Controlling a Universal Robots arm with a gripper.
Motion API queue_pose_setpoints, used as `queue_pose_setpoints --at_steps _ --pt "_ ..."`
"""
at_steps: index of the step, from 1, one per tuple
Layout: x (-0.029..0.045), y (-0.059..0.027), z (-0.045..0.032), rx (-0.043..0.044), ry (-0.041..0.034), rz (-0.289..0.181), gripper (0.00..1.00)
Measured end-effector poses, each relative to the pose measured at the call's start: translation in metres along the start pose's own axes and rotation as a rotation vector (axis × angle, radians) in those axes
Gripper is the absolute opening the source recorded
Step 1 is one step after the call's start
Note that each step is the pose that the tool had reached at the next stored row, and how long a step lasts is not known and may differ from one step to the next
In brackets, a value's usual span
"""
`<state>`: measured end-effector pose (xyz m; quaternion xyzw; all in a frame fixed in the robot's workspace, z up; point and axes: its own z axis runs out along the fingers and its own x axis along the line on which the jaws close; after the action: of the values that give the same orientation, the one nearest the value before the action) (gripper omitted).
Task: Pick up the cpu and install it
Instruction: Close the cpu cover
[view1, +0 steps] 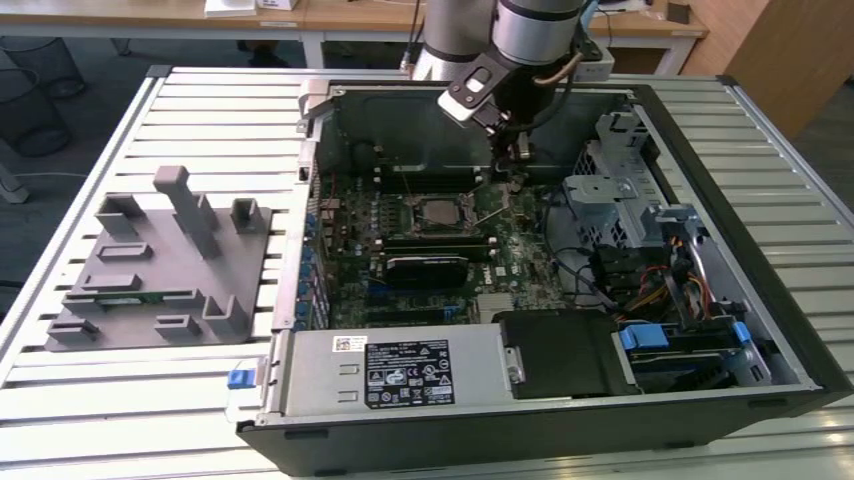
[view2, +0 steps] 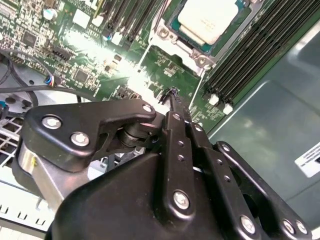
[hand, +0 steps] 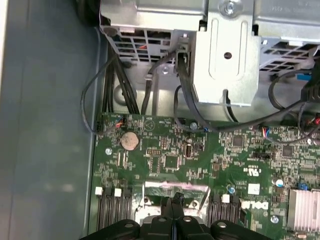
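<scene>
The cpu (view1: 434, 213) lies flat in its socket in the middle of the green motherboard (view1: 514, 262), silvery top up. In the second wrist view the cpu (view2: 207, 17) sits inside the socket's metal frame. My gripper (view1: 515, 152) hangs inside the open computer case, above the board just beyond the socket and toward the exterior view's right. Its black fingers (view2: 176, 131) are pressed together with nothing between them, and the tips (hand: 176, 201) hover over the socket's edge, next to a thin metal lever (hand: 202, 199).
A grey fixture (view1: 147, 270) with a green memory stick (view1: 134, 297) stands on the slatted table left of the case. Inside are the power supply (view1: 387, 370), a black block (view1: 561, 350), a metal drive cage (view1: 614, 200), cables (hand: 120, 82) and memory slots (view2: 250, 55).
</scene>
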<state>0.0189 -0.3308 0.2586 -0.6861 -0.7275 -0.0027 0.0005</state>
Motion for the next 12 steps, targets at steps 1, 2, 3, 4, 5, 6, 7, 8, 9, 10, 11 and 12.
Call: queue_pose_setpoints --at_steps 1,2,3,4,5,6,7,8,9,10,11,12 --pt "0.0002 0.0014 0.0003 0.0000 -0.0003 0.000 0.11" --pt "0.0003 0.0028 0.0006 0.0000 -0.0005 0.000 0.11" --pt "0.0004 0.0045 0.0008 0.0000 -0.0008 0.000 0.11" --pt "0.0005 0.0059 0.0012 0.0000 -0.0009 0.000 0.11" --pt "0.0004 0.0067 0.0015 0.0000 -0.0010 0.000 0.11" --pt "0.0004 0.0073 0.0016 0.0001 -0.0012 0.000 0.11" --pt "0.0005 0.0079 0.0018 0.0001 -0.0012 0.000 0.11" --pt "0.0005 0.0088 0.0020 0.0001 -0.0012 0.000 0.11" --pt "0.0006 0.0099 0.0024 0.0000 -0.0011 0.000 0.11" --pt "0.0006 0.0106 0.0027 0.0000 -0.0011 0.000 0.11" --pt "0.0006 0.0113 0.0029 0.0000 -0.0013 0.000 0.11" --pt "0.0008 0.0124 0.0032 0.0000 -0.0015 0.000 0.11"
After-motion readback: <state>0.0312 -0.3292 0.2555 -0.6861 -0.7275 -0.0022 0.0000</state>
